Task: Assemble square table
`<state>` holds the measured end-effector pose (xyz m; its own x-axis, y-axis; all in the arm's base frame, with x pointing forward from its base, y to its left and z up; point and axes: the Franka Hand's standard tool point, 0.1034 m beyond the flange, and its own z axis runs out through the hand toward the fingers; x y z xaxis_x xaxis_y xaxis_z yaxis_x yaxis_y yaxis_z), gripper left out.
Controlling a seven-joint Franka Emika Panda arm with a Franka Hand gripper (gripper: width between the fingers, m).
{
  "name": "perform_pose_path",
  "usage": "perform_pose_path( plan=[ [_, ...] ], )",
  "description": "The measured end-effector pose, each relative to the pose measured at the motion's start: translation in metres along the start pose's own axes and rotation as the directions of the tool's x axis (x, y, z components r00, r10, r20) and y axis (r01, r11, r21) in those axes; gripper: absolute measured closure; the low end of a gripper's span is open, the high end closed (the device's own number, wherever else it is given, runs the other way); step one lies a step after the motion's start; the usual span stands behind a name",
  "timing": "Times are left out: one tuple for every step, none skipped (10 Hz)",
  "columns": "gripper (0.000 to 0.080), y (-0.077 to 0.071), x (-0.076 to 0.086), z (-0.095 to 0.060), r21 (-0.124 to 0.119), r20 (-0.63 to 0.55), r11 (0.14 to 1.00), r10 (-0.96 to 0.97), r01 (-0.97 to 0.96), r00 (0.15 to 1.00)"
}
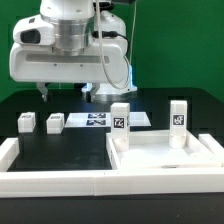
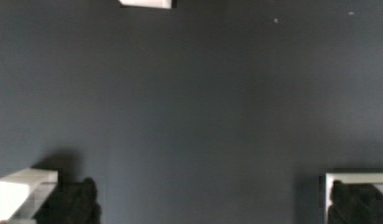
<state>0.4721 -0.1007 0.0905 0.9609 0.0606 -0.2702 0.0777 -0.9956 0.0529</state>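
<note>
1. White slab (image 1: 165, 158) is resting on the black tabletop (image 1: 70, 140), carrying two upright posts (image 1: 120, 118).
2. Two loose posts (image 1: 27, 122) are sitting apart from it.
3. My jaws are hanging apart, holding nothing.

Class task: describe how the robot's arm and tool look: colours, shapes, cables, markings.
The arm has bulky, rounded, glossy white housings around a grey cylinder at the centre. A short dark piece hangs beneath it on the exterior view's left. The tool below is dark and largely hidden. No markings can be made out, but a grey cable runs down the arm's side.
</note>
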Motion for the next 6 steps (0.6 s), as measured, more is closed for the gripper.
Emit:
perform_pose_path(
  plan=[
    [0.0151,0.0,0.0,0.0,0.0,0.0,1.0,-0.001,0.001,1.0],
    [0.0151,0.0,0.0,0.0,0.0,0.0,1.0,-0.001,0.001,1.0],
    [0.0151,0.001,-0.001,0.001,0.0,0.001,1.0,0.001,-0.001,1.0],
    [0.0151,0.008,-0.005,0.007,0.0,0.002,1.0,0.011,-0.011,1.0],
    [0.0151,0.017,-0.012,0.015,0.0,0.001,1.0,0.02,-0.02,1.0],
    [0.0151,0.024,-0.02,0.025,0.0,-0.005,1.0,0.004,-0.004,1.0]
  ],
)
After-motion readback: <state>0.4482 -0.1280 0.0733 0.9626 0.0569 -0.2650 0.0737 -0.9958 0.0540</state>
